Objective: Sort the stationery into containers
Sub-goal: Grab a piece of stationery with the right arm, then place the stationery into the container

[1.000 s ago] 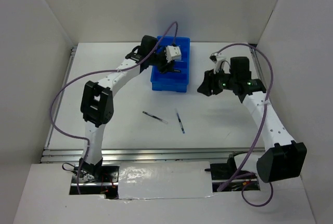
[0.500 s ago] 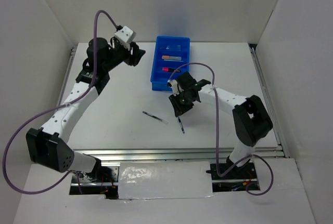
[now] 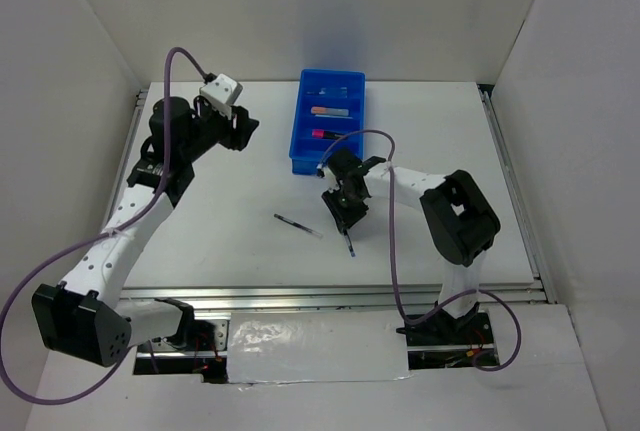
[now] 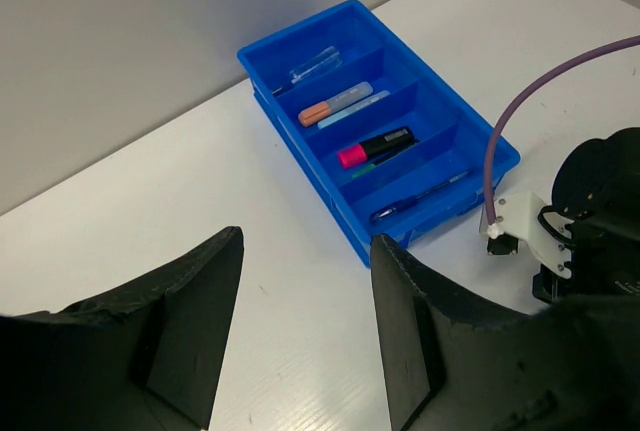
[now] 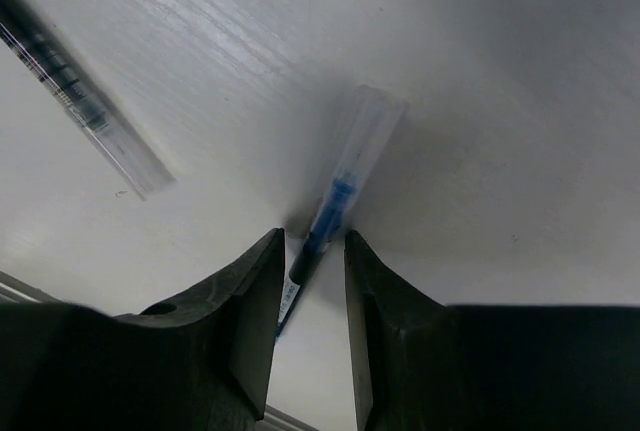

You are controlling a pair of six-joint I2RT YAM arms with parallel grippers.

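Lowered since a moment ago, my right gripper (image 5: 312,247) straddles the thin clear blue-ink pen (image 5: 347,173), jaws unclamped; I'd centre, then squeeze. Left gripper (image 4: 307,251) gapes empty.

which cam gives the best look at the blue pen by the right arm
Right wrist: the blue pen sits close up, lying on the table between the right end effector's fingers. Top external shows it only as a thin sliver poking out below that end effector. Left wrist does not show it.
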